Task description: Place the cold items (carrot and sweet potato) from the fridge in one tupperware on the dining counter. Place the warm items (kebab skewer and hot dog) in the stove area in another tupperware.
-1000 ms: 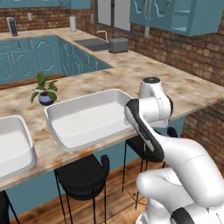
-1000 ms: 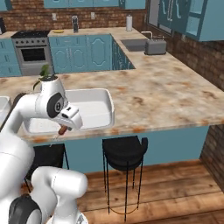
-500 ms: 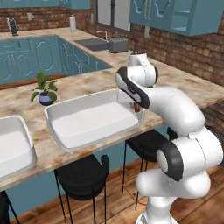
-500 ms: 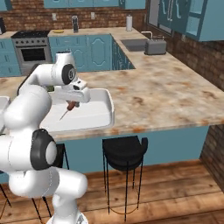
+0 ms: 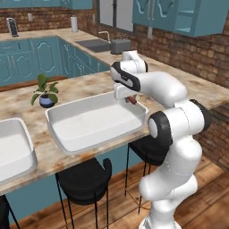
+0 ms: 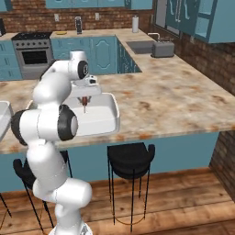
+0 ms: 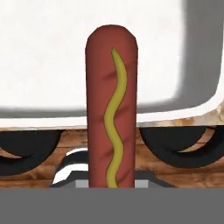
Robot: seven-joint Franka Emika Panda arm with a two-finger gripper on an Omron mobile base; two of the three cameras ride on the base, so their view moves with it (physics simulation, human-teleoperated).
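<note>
My gripper is shut on the hot dog, a dark red sausage with a wavy mustard line that points out past the fingers. It hangs just above the right end of a white tupperware on the dining counter. In the right base view the hot dog dangles over that tupperware. Another tupperware sits further left on the counter. The carrot, sweet potato, kebab skewer and fridge are out of view.
A small potted plant stands behind the tub. Black stools line the counter's near side. The stove area, a sink and a toaster lie along the far counters.
The arm has swung up from low beside the counter's front edge and across over the tub's right end, with the hot dog still in the gripper.
</note>
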